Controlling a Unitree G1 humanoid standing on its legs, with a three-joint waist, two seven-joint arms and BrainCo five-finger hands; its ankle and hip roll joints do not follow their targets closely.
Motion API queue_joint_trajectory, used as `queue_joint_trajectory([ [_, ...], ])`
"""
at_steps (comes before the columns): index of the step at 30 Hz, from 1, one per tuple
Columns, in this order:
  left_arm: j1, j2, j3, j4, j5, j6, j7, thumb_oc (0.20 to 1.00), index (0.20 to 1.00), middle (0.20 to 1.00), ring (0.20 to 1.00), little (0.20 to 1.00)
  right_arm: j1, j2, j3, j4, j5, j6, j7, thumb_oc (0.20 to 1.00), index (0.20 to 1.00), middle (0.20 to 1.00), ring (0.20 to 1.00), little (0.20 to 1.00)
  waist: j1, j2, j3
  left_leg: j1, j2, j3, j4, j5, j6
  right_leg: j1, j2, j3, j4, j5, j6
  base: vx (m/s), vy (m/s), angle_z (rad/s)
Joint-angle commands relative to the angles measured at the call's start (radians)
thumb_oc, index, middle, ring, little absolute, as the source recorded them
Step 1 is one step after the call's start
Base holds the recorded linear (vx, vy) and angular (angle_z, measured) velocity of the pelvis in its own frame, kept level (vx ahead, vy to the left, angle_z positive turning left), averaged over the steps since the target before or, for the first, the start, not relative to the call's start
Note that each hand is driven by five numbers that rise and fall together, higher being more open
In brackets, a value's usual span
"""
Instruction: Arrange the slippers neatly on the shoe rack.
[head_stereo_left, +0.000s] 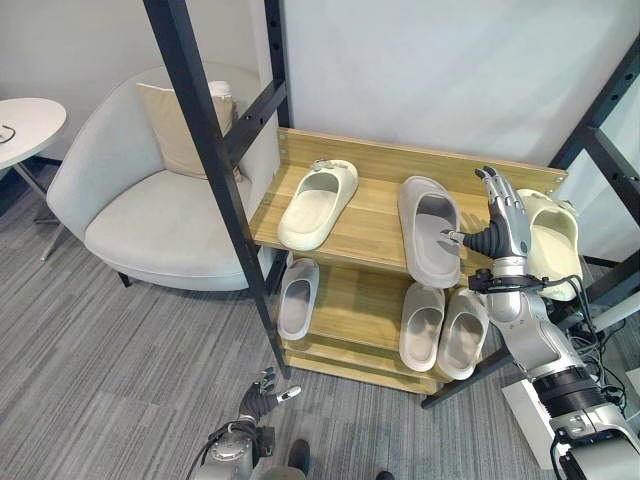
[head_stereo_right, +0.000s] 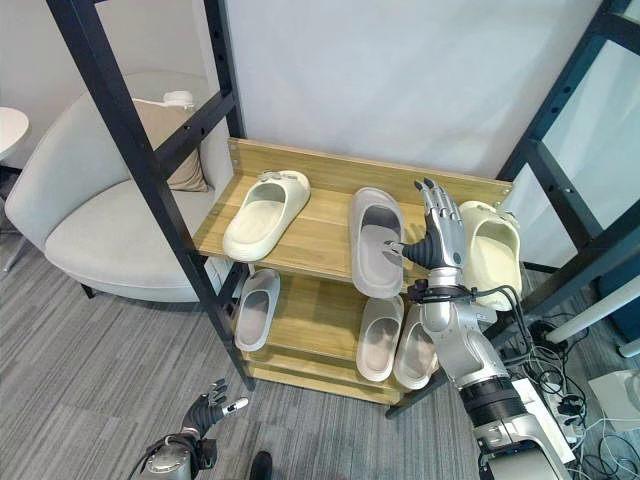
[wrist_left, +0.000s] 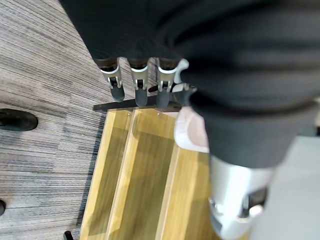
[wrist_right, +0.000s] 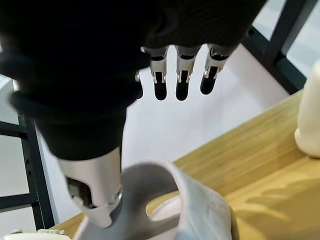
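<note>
On the wooden shoe rack's top shelf lie a cream slipper at the left, a grey slipper in the middle and another cream slipper at the right end. The lower shelf holds a single grey slipper at the left and a pair of grey ones at the right. My right hand is raised between the middle grey slipper and the right cream one, fingers straight, thumb tip by the grey slipper's edge. My left hand hangs low over the carpet, fingers relaxed.
A black metal frame post slants across the rack's left end, and another frame stands at the right. A grey armchair with a beige cushion sits left of the rack. A round white table is at the far left.
</note>
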Motion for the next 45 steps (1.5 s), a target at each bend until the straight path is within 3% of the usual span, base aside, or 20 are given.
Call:
queue_joint_trajectory([
  [1, -0.091, 0.018, -0.019, 0.001, 0.013, -0.034, -0.006, 1.0, 1.0, 1.0, 1.0, 1.0, -0.134, -0.038, 0.029, 0.047, 0.07, 0.003, -0.039, 1.0, 1.0, 1.0, 1.0, 1.0, 0.05, -0.002, 0.005, 0.043, 0.03, -0.006, 0.014, -0.079, -0.02, 0.006, -0.051, 0.003, 0.014, -0.014, 0.074, 0.0, 0.004, 0.03],
  [9, -0.155, 0.014, -0.071, 0.011, -0.02, -0.045, 0.011, 1.0, 1.0, 1.0, 1.0, 1.0, -0.358, -0.032, 0.122, 0.32, 0.19, 0.025, -0.027, 1.0, 1.0, 1.0, 1.0, 1.0, 0.077, -0.009, 0.054, -0.018, 0.021, -0.03, 0.037, -0.077, -0.022, -0.029, -0.054, -0.012, 0.02, -0.013, 0.072, -0.04, 0.005, 0.05],
  [10, -0.158, 0.013, -0.073, 0.013, -0.024, -0.045, 0.013, 1.0, 1.0, 1.0, 1.0, 1.0, -0.369, -0.034, 0.132, 0.342, 0.197, 0.028, -0.021, 0.9, 0.9, 0.9, 0.9, 0.9, 0.078, -0.009, 0.056, -0.02, 0.021, -0.032, 0.038, -0.076, -0.022, -0.03, -0.055, -0.013, 0.021, -0.013, 0.072, 0.0, 0.0, 0.0],
  [11, -0.161, 0.012, -0.075, 0.011, -0.029, -0.047, 0.016, 1.0, 1.0, 1.0, 1.0, 1.0, -0.378, -0.032, 0.13, 0.364, 0.212, 0.026, -0.025, 0.278, 0.278, 0.278, 0.278, 0.278, 0.078, -0.007, 0.058, -0.023, 0.019, -0.034, 0.038, -0.075, -0.022, -0.031, -0.055, -0.015, 0.023, -0.013, 0.071, 0.0, 0.0, 0.0],
  [12, -0.162, 0.012, -0.077, 0.013, -0.03, -0.046, 0.016, 1.0, 1.0, 1.0, 1.0, 1.0, -0.387, -0.034, 0.134, 0.385, 0.22, 0.027, -0.021, 0.2, 0.2, 0.2, 0.2, 0.2, 0.078, -0.008, 0.059, -0.025, 0.018, -0.035, 0.039, -0.075, -0.021, -0.032, -0.056, -0.015, 0.023, -0.014, 0.071, 0.0, 0.0, 0.0],
  [22, -0.154, 0.012, -0.048, 0.012, -0.034, -0.019, 0.045, 1.0, 1.0, 1.0, 1.0, 1.0, -0.33, 0.039, 0.07, 0.336, 0.383, 0.037, -0.029, 0.2, 0.2, 0.2, 0.2, 0.2, 0.049, -0.005, 0.045, 0.002, 0.026, -0.027, 0.033, -0.079, -0.025, -0.022, -0.053, -0.009, 0.033, -0.024, 0.065, 0.0, 0.0, 0.0],
  [26, -0.145, 0.01, -0.02, -0.002, -0.014, 0.001, 0.053, 1.0, 1.0, 1.0, 1.0, 1.0, -0.211, 0.056, -0.015, 0.054, 0.393, 0.0, -0.069, 0.2, 0.2, 0.2, 0.2, 0.2, 0.032, 0.002, 0.03, 0.026, 0.032, -0.021, 0.018, -0.078, -0.028, -0.012, -0.048, -0.007, 0.031, -0.033, 0.063, 0.0, -0.008, 0.0],
  [27, -0.142, 0.006, -0.003, -0.001, 0.002, 0.007, 0.057, 1.0, 1.0, 1.0, 1.0, 1.0, -0.158, 0.066, -0.059, -0.099, 0.363, -0.034, -0.082, 0.2, 0.2, 0.2, 0.2, 0.2, 0.025, 0.007, 0.026, 0.027, 0.032, -0.022, 0.017, -0.069, -0.028, -0.013, -0.047, -0.006, 0.031, -0.03, 0.061, 0.0, 0.0, 0.0],
  [28, -0.141, 0.006, -0.005, -0.001, 0.002, 0.007, 0.057, 1.0, 1.0, 1.0, 1.0, 1.0, -0.153, 0.067, -0.062, -0.105, 0.362, -0.031, -0.08, 0.2, 0.2, 0.2, 0.2, 0.2, 0.026, 0.006, 0.025, 0.027, 0.032, -0.022, 0.017, -0.069, -0.028, -0.013, -0.047, -0.007, 0.031, -0.03, 0.061, -0.01, -0.031, 0.02],
  [29, -0.131, 0.004, 0.01, -0.008, 0.013, 0.007, 0.057, 1.0, 1.0, 1.0, 1.0, 1.0, -0.121, 0.079, -0.1, -0.258, 0.336, -0.088, -0.085, 0.2, 0.2, 0.2, 0.2, 0.2, 0.02, 0.011, 0.022, 0.03, 0.034, -0.023, 0.015, -0.067, -0.029, -0.011, -0.046, -0.007, 0.032, -0.035, 0.06, 0.0, 0.0, 0.0],
  [31, -0.123, 0.005, 0.014, -0.009, 0.021, 0.007, 0.056, 1.0, 1.0, 1.0, 1.0, 1.0, -0.101, 0.097, -0.11, -0.33, 0.339, -0.116, -0.071, 0.2, 0.2, 0.2, 0.2, 0.2, 0.017, 0.012, 0.02, 0.033, 0.035, -0.023, 0.013, -0.067, -0.03, -0.009, -0.045, -0.01, 0.032, -0.037, 0.059, 0.0, -0.018, -0.01],
  [32, -0.111, 0.005, 0.025, -0.012, 0.027, 0.006, 0.051, 1.0, 1.0, 1.0, 1.0, 1.0, -0.086, 0.123, -0.102, -0.457, 0.349, -0.173, -0.031, 0.2, 0.2, 0.2, 0.2, 0.2, 0.011, 0.016, 0.018, 0.037, 0.038, -0.021, 0.01, -0.065, -0.032, -0.006, -0.043, -0.01, 0.033, -0.041, 0.058, 0.0, -0.036, 0.0],
  [34, -0.108, 0.004, 0.03, -0.01, 0.032, 0.006, 0.048, 1.0, 1.0, 1.0, 1.0, 1.0, -0.081, 0.128, -0.082, -0.494, 0.352, -0.191, -0.005, 0.2, 0.2, 0.2, 0.2, 0.2, 0.01, 0.016, 0.018, 0.038, 0.039, -0.02, 0.009, -0.063, -0.033, -0.005, -0.043, -0.011, 0.034, -0.042, 0.058, 0.0, -0.016, 0.0],
  [35, -0.1, 0.004, 0.033, -0.008, 0.039, 0.004, 0.043, 1.0, 1.0, 1.0, 1.0, 1.0, -0.062, 0.152, -0.018, -0.545, 0.451, -0.234, 0.085, 0.2, 0.2, 0.2, 0.2, 0.2, 0.007, 0.018, 0.019, 0.042, 0.041, -0.016, 0.008, -0.062, -0.035, -0.005, -0.042, -0.009, 0.038, -0.043, 0.056, 0.0, 0.0, 0.0],
  [36, -0.099, 0.004, 0.033, -0.009, 0.039, 0.004, 0.043, 1.0, 1.0, 1.0, 1.0, 1.0, -0.061, 0.152, -0.018, -0.545, 0.452, -0.234, 0.086, 0.2, 0.2, 0.2, 0.2, 0.2, 0.006, 0.018, 0.018, 0.042, 0.041, -0.016, 0.008, -0.062, -0.035, -0.005, -0.042, -0.009, 0.039, -0.043, 0.056, -0.04, -0.063, -0.03],
  [37, -0.095, -0.001, 0.03, -0.001, 0.035, 0.005, 0.042, 1.0, 1.0, 1.0, 1.0, 1.0, -0.032, 0.242, 0.136, -0.582, 0.796, -0.296, 0.259, 0.2, 0.2, 0.2, 0.2, 0.2, 0.01, 0.022, 0.024, 0.055, 0.045, -0.014, 0.007, -0.068, -0.039, 0.006, -0.038, -0.011, 0.05, -0.058, 0.052, -0.04, -0.059, -0.03],
  [39, -0.099, -0.004, 0.026, -0.008, 0.023, 0.016, 0.044, 1.0, 1.0, 1.0, 1.0, 1.0, -0.015, 0.283, 0.253, -0.593, 1.024, -0.287, 0.374, 0.2, 0.2, 0.2, 0.2, 0.2, 0.015, 0.025, 0.025, 0.048, 0.046, -0.018, 0.004, -0.059, -0.043, -0.001, -0.035, -0.014, 0.056, -0.06, 0.048, -0.07, -0.052, -0.01],
  [40, -0.101, -0.002, 0.027, -0.006, 0.021, 0.016, 0.041, 1.0, 1.0, 1.0, 1.0, 1.0, -0.015, 0.289, 0.345, -0.573, 1.118, -0.25, 0.467, 0.2, 0.2, 0.2, 0.2, 0.2, 0.021, 0.026, 0.027, 0.045, 0.049, -0.024, 0.004, -0.055, -0.047, -0.002, -0.034, -0.022, 0.062, -0.063, 0.044, -0.08, -0.041, 0.07],
  [45, -0.119, -0.001, 0.043, 0.003, 0.004, -0.006, 0.051, 1.0, 1.0, 1.0, 1.0, 1.0, -0.003, 0.272, 0.465, -0.511, 1.085, -0.199, 0.537, 0.2, 0.2, 0.2, 0.2, 0.2, 0.033, 0.027, 0.045, 0.029, 0.053, -0.044, 0.008, -0.045, -0.055, -0.009, -0.031, -0.044, 0.081, -0.073, 0.04, -0.08, -0.032, 0.18],
])
